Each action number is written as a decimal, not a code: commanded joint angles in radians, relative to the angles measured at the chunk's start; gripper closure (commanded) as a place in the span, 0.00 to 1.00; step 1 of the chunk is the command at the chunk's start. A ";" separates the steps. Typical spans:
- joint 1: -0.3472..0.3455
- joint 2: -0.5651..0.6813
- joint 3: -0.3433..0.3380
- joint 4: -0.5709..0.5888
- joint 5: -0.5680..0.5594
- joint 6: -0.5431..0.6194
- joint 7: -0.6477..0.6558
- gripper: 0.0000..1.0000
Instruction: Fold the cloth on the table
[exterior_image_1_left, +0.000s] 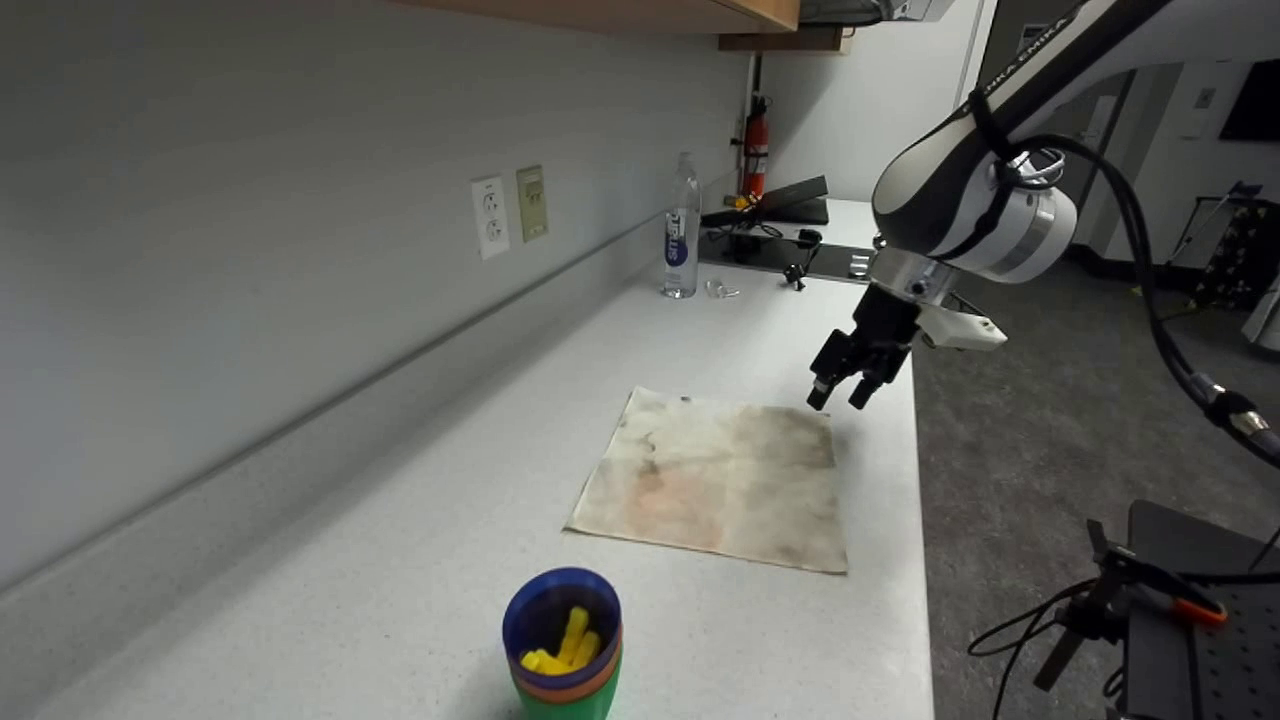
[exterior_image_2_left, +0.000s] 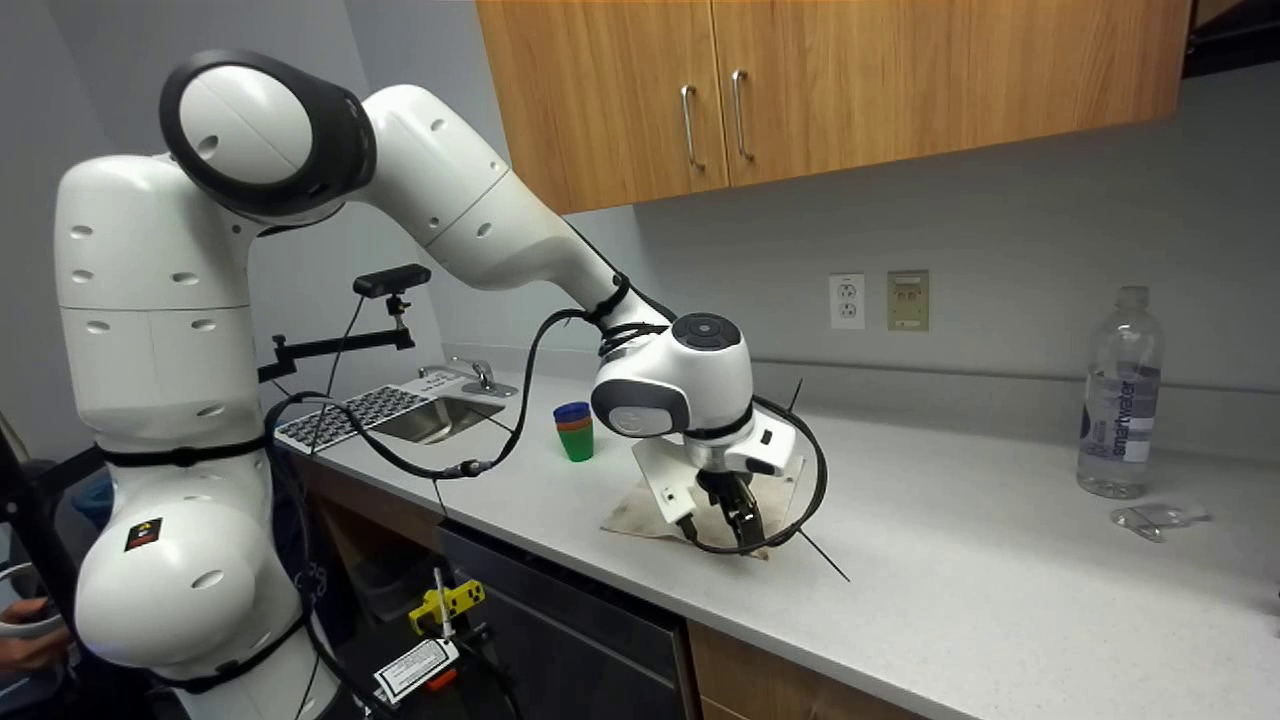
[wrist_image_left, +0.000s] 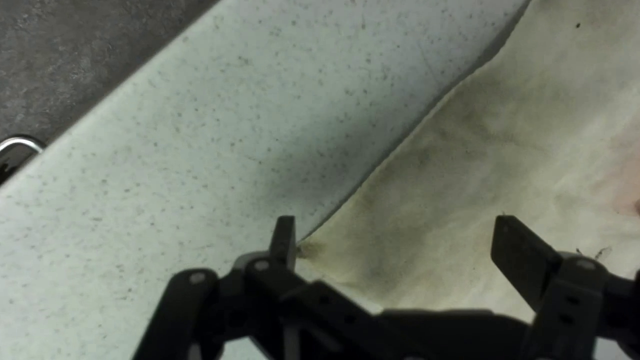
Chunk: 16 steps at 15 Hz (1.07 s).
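The beige cloth (exterior_image_1_left: 715, 480) with brownish stains lies flat and spread out on the white table (exterior_image_1_left: 420, 600). In an exterior view it is partly hidden behind my wrist (exterior_image_2_left: 650, 512). In the wrist view the cloth (wrist_image_left: 450, 165) fills the right side, and one corner points between my fingers. My gripper (exterior_image_1_left: 838, 398) is open and empty, above the cloth's corner close to the table's front edge. In the wrist view the gripper (wrist_image_left: 395, 232) has its fingers wide apart, the left one beside the corner's tip and the right one over the cloth.
Stacked blue, orange and green cups (exterior_image_2_left: 574, 432) hold yellow pieces and stand near the cloth. A water bottle (exterior_image_1_left: 682, 230) and a clear plastic piece (exterior_image_1_left: 720, 289) stand farther along. A sink (exterior_image_2_left: 430, 420) and wooden overhead cabinets (exterior_image_2_left: 850, 90) border the area.
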 joint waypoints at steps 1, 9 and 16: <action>-0.020 0.070 0.017 0.065 0.060 0.005 -0.055 0.00; -0.019 0.156 0.019 0.118 0.042 -0.006 -0.080 0.00; -0.015 0.191 0.029 0.161 0.038 -0.013 -0.080 0.00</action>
